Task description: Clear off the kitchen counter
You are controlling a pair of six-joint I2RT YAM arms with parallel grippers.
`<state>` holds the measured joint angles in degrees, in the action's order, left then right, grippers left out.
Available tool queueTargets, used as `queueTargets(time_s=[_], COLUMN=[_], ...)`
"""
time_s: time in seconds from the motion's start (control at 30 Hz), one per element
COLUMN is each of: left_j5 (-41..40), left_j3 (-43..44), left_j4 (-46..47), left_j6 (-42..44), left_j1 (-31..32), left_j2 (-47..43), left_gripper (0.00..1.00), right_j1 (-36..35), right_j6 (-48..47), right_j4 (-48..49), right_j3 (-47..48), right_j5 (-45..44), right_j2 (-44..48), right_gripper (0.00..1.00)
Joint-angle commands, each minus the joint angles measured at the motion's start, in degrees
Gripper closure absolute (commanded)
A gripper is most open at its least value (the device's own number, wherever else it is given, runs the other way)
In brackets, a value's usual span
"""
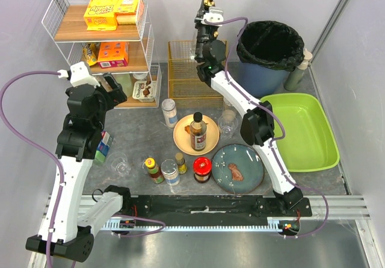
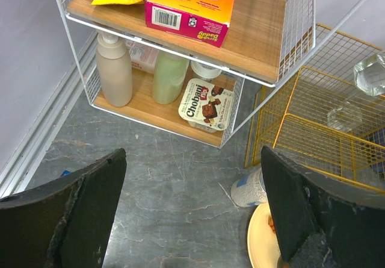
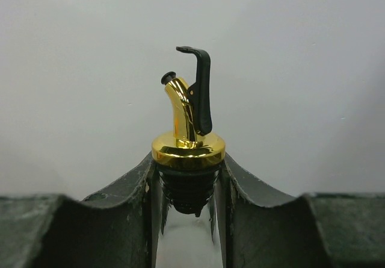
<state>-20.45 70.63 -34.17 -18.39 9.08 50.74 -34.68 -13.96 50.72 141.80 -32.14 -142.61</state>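
The kitchen counter (image 1: pixel 138 132) is dark grey and mottled; it also shows in the left wrist view (image 2: pixel 162 183). My right gripper (image 1: pixel 208 8) is raised high at the back over the yellow wire basket (image 1: pixel 189 69). In the right wrist view it (image 3: pixel 187 170) is shut on the neck of a glass bottle with a gold pourer spout (image 3: pixel 187 120). My left gripper (image 1: pixel 114 90) is open and empty above the counter in front of the white wire rack (image 1: pixel 102 45); its jaws stand wide apart in the left wrist view (image 2: pixel 192 208).
On the counter: a yellow plate (image 1: pixel 183 140) with a sauce bottle (image 1: pixel 198 132), a blue plate (image 1: pixel 249 159) with a food scrap, a red-lid jar (image 1: pixel 202 168), a can (image 1: pixel 170 173), small bottles, glasses, a canister (image 1: pixel 169 112). A lime-green tray (image 1: pixel 301 132) and trash bin (image 1: pixel 269 54) stand right.
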Motion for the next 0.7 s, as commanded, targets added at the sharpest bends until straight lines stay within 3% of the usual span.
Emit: queueTargets(time_s=[0.0, 0.37, 0.67], left_j5=[0.67, 0.93, 1.29], left_j3=[-0.14, -0.14, -0.41], left_j4=[0.78, 0.69, 0.42], left_j6=[-0.59, -0.42, -0.59], left_j1=[-0.03, -0.03, -0.03], left_j2=[-0.12, 0.06, -0.2], left_gripper=[0.02, 0.02, 0.02], right_j1=[0.4, 1.28, 2.6], right_j6=[0.86, 1.21, 4.46], right_j4=[5.88, 7.46, 14.41], right_j3=[2.17, 4.62, 5.59], right_j5=[-2.31, 0.67, 6.47], right_j2=[-0.48, -2.24, -4.08], right_gripper=[1.0, 1.0, 1.0])
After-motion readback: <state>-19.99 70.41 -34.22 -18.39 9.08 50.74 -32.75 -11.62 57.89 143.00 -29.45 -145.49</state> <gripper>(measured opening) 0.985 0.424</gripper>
